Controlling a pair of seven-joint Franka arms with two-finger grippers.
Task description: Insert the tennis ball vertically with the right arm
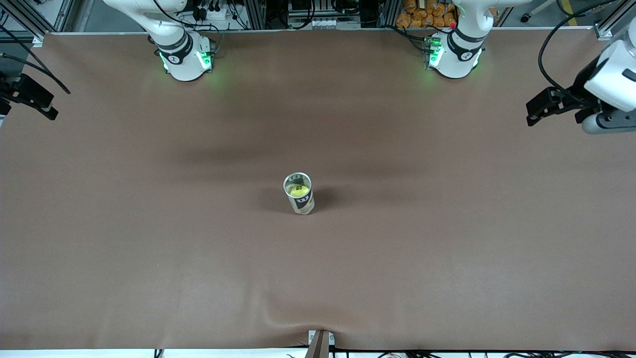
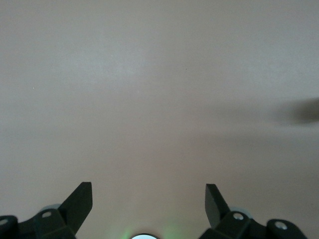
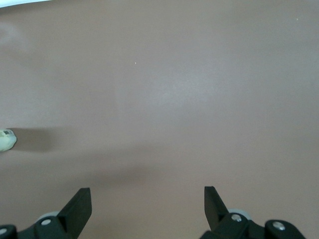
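Observation:
An upright open can (image 1: 300,200) stands in the middle of the brown table. A yellow tennis ball (image 1: 298,190) sits inside it, seen through the open top. My right gripper (image 1: 35,99) hangs over the right arm's end of the table, well away from the can. In the right wrist view it (image 3: 147,195) is open and empty over bare table, and a sliver of the can (image 3: 6,140) shows at the picture's edge. My left gripper (image 1: 539,107) is moving over the left arm's end of the table. In the left wrist view it (image 2: 148,191) is open and empty.
The brown mat (image 1: 149,248) covers the whole table, with a slight ridge at its edge nearest the front camera. The right arm's base (image 1: 184,57) and the left arm's base (image 1: 454,54) stand along the edge farthest from the front camera.

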